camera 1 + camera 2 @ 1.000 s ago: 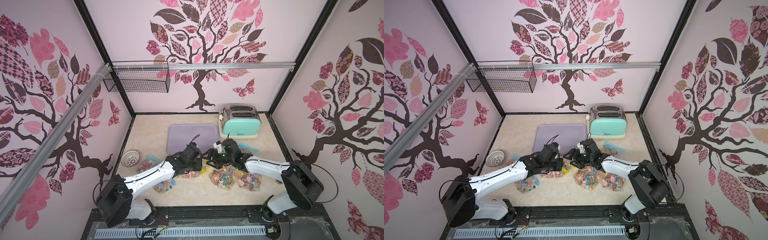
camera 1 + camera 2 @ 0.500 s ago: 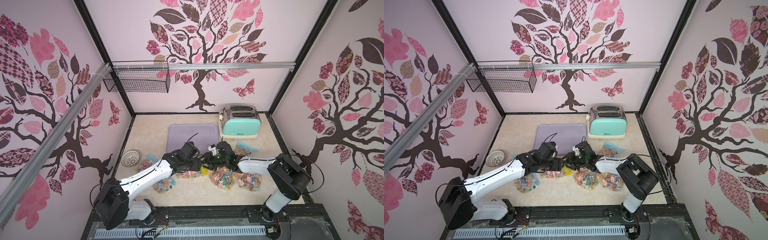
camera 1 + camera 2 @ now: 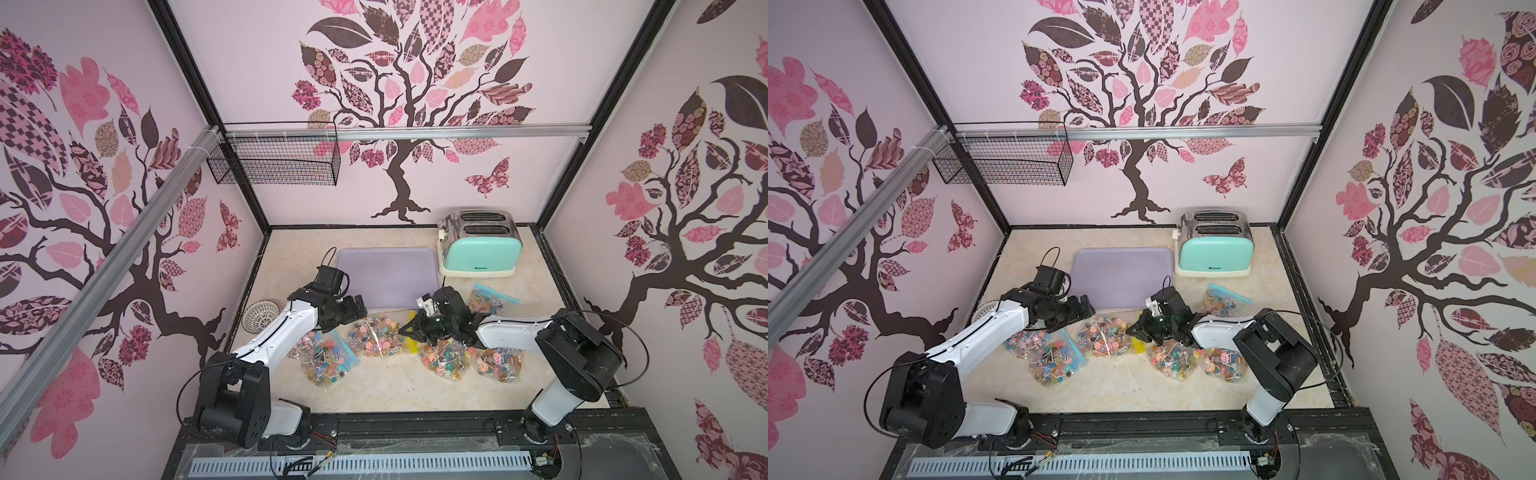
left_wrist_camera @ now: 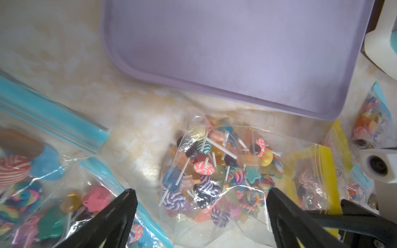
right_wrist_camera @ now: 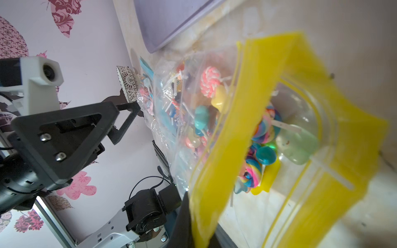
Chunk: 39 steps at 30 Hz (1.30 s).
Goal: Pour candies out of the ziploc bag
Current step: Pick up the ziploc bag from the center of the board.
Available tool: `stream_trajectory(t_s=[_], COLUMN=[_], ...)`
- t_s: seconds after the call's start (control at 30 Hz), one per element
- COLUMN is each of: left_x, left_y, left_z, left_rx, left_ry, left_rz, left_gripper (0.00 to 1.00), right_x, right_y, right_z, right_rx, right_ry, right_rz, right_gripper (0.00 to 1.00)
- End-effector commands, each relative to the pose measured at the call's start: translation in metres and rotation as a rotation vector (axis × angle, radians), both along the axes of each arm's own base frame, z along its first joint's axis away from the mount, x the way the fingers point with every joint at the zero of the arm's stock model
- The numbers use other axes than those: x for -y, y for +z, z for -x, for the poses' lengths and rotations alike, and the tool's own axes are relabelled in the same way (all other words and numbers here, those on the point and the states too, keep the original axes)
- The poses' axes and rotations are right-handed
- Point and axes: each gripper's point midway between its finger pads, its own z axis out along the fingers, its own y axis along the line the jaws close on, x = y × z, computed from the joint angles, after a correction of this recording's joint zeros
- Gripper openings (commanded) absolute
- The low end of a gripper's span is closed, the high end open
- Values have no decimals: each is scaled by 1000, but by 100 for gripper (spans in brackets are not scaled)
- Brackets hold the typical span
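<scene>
Now — ziploc bag (image 5: pixel 247 120) between right jaws

Clear ziploc bag with yellow zip strip (image 4: pixel 247 150): thin plastic film, crinkling and glinting glossily.
Multi-coloured candies on white sticks (image 4: pixel 204 168): looking smooth, some of them shining.
Lavender rectangular tray (image 3: pixel 386 274): plastic, showing matt and smooth.
Mint toaster (image 3: pixel 482 253): glossy body, top gleaming like polished metal.
Beige marbled tabletop (image 3: pixel 395 386): lying smooth, reflecting faintly.
Black wire basket (image 3: pixel 274 164): metal mesh, appearing matt.

My right jaws cut off at wrist-view edge, yellow zip strip (image 5: pixel 223 150) blurred up close, white strainer (image 3: pixel 982 311) half hidden behind my left arm (image 3: pixel 984 332)
</scene>
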Motion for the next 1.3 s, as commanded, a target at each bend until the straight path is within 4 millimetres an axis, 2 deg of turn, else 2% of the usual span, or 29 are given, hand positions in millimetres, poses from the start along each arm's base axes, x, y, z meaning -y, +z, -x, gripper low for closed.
stream_trajectory(t_s=[0.0,0.3,0.47,0.53,0.73,0.83,1.13,1.2,1.27], left_x=[14,15,22,23,26,26,21,20,20], left_y=[1,-36,-41,-38,-31,-33,-35,-35,-34], left_z=[2,14,13,13,13,14,17,17,17], left_rx=[-2,-125,-139,-130,-109,-114,-113,-113,-109], left_ry=[-48,-43,-50,-52,-57,-55,-45,-41,-40], left_rz=[75,78,117,126,150,154,134,129,128], left_gripper=[98,98,97,90,50,36,9,0,0], right_x=[-3,-4,-4,-5,-5,-5,-6,-6,-7], right_y=[11,11,11,12,10,11,14,15,17], right_z=[-2,-2,-2,-3,-3,-4,-5,-5,-6], right_rx=[36,39,40,43,41,42,49,55,67], right_ry=[17,23,25,25,25,26,31,34,40], right_rz=[4,5,6,7,10,8,8,13,20], right_gripper=[0,0,0,0,0,0,0,0,0])
